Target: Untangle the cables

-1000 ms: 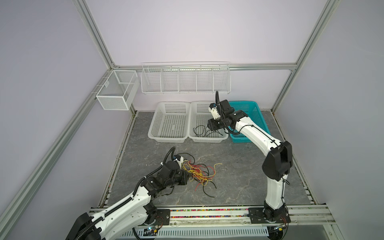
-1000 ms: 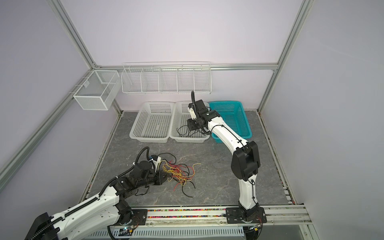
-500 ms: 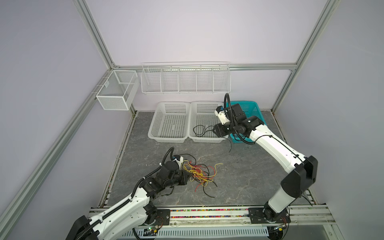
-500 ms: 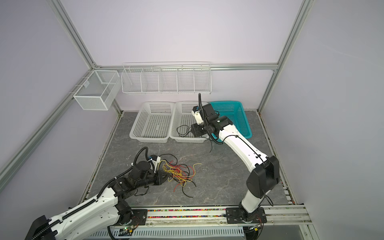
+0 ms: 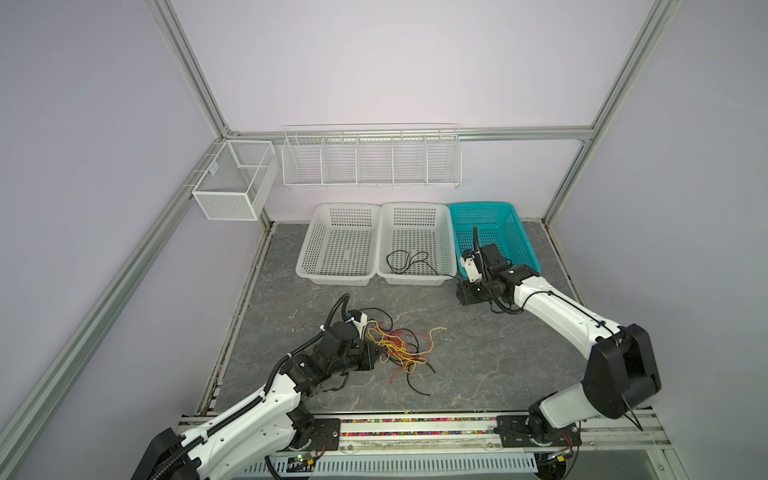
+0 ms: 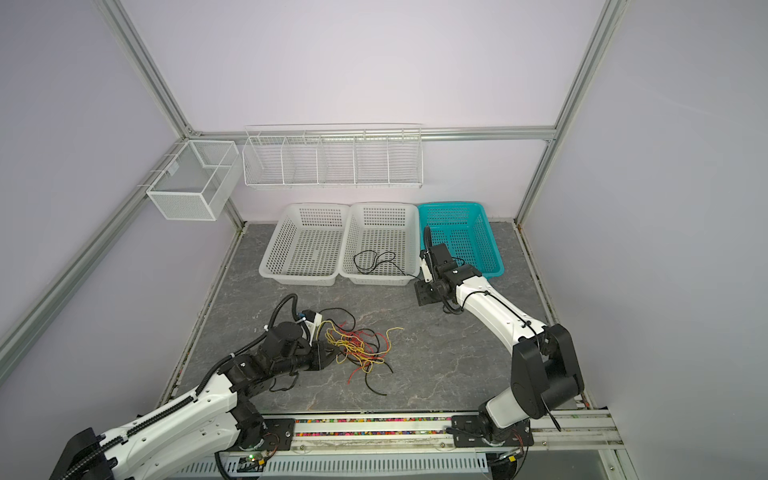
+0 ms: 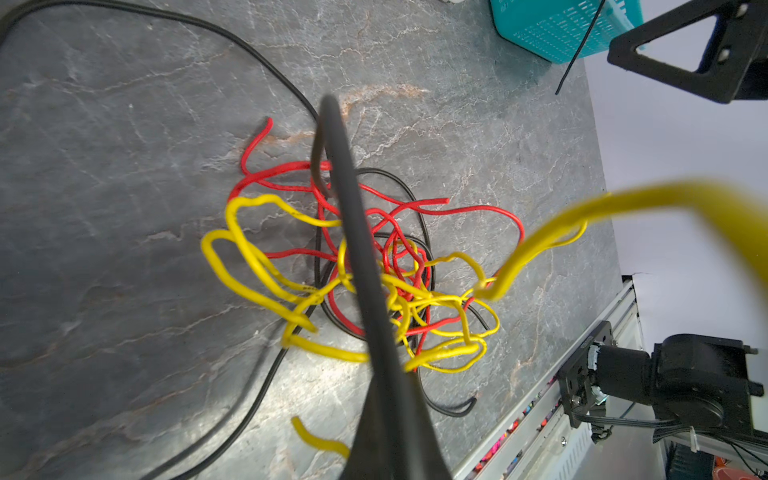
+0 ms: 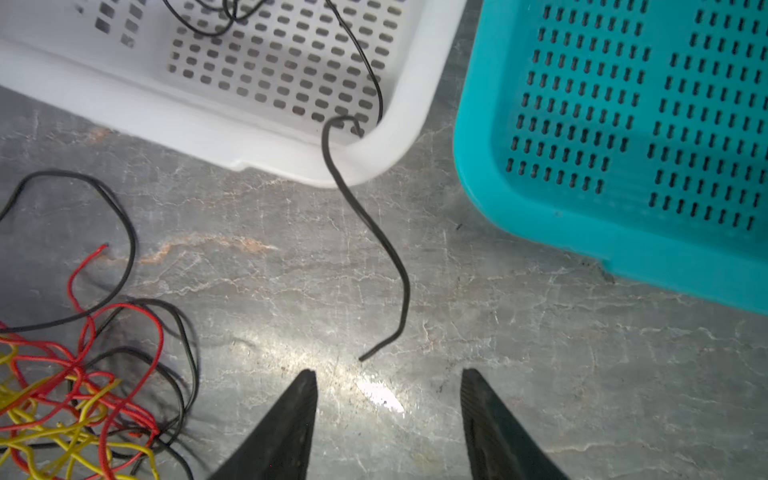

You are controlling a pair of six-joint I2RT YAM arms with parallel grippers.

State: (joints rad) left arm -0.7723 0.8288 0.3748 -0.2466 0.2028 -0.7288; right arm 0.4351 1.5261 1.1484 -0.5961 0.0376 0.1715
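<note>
L pincer (image 7: pixel 332 120) shut by cables (image 5: pixel 401 347) | R pincer (image 8: pixel 388 372) open, empty, blk cable (image 8: pixel 366 217) ahead

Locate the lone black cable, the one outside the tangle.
In both top views the black cable lies looped in the middle white basket; its end trails over the corner beside the teal basket, near the right gripper.

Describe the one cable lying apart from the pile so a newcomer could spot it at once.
At the back of the table stand three baskets in a row. The black cable lies looped in the middle white basket, one end hanging out over its front corner beside the teal basket. Unlike the red, yellow and black tangle, it lies alone.
</note>
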